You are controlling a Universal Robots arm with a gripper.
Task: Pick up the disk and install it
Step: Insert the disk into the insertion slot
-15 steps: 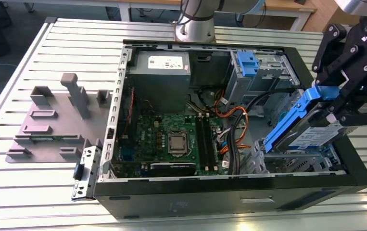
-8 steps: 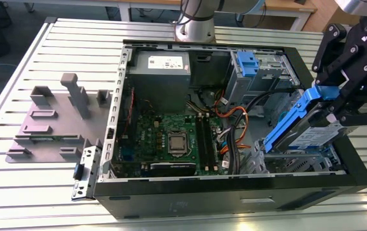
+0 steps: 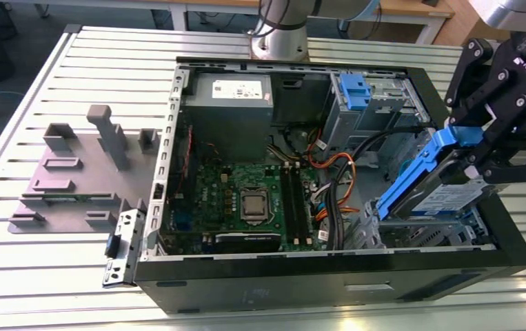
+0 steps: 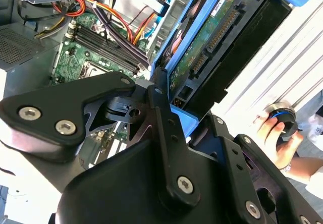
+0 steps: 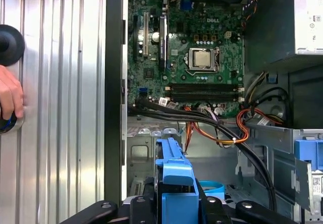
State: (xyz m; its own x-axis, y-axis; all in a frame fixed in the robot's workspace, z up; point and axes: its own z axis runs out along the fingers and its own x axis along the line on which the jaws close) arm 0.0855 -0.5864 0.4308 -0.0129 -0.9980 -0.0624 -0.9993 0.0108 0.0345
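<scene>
The disk (image 3: 442, 189), silver with a blue side bracket, hangs tilted over the metal drive cage (image 3: 424, 231) at the near corner of the open computer case (image 3: 336, 279), on the exterior view's right. My gripper (image 3: 472, 143) is shut on its upper end at the blue bracket. The second wrist view shows the disk's green circuit side (image 4: 212, 42) reaching away from the gripper (image 4: 169, 115). In the first wrist view the blue bracket (image 5: 174, 171) sticks out between the fingers (image 5: 146, 206) above the cage.
Inside the case lie the motherboard (image 3: 244, 200), orange and black cables (image 3: 336, 172), a grey power-supply box (image 3: 230, 93) and a blue latch (image 3: 355, 89) on the far bay. A grey fixture plate (image 3: 69, 179) stands at the exterior view's left. A person's hand (image 5: 10, 98) rests on the slatted table.
</scene>
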